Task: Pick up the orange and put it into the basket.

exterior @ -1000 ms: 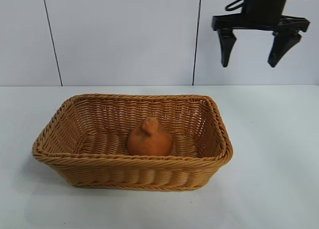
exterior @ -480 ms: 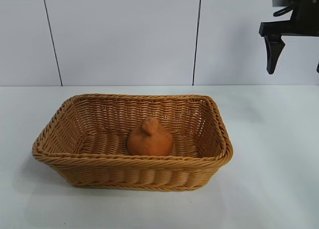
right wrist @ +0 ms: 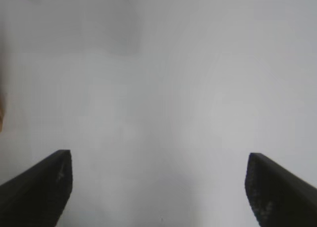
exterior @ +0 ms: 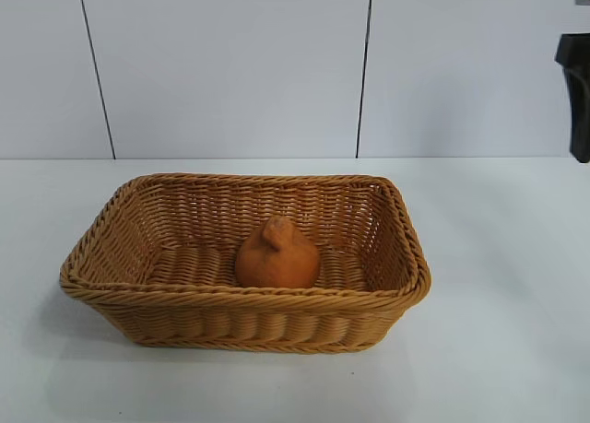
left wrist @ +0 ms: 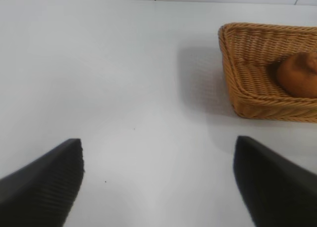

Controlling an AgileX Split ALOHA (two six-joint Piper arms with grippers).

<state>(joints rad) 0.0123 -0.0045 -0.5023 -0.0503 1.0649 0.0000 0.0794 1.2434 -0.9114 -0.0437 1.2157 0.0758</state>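
The orange (exterior: pixel 277 254) is sitting inside the basket (exterior: pixel 240 323), knob up, near the front wall. The basket is resting on the plain white table (exterior: pixel 498 257), casting a soft shadow to its left. Beyond it, pale wall panels (exterior: pixel 230 64) with thin dark seams are closing off the room. At the far right edge the left gripper (right wrist: pixel 158 187) is hanging above the table, fingers spread, holding nothing. The right gripper (left wrist: pixel 158 182) is hovering over bare table beside the basket, fingers wide apart.

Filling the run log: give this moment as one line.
orange: in basket | right claw: open, empty | left claw: open, parked
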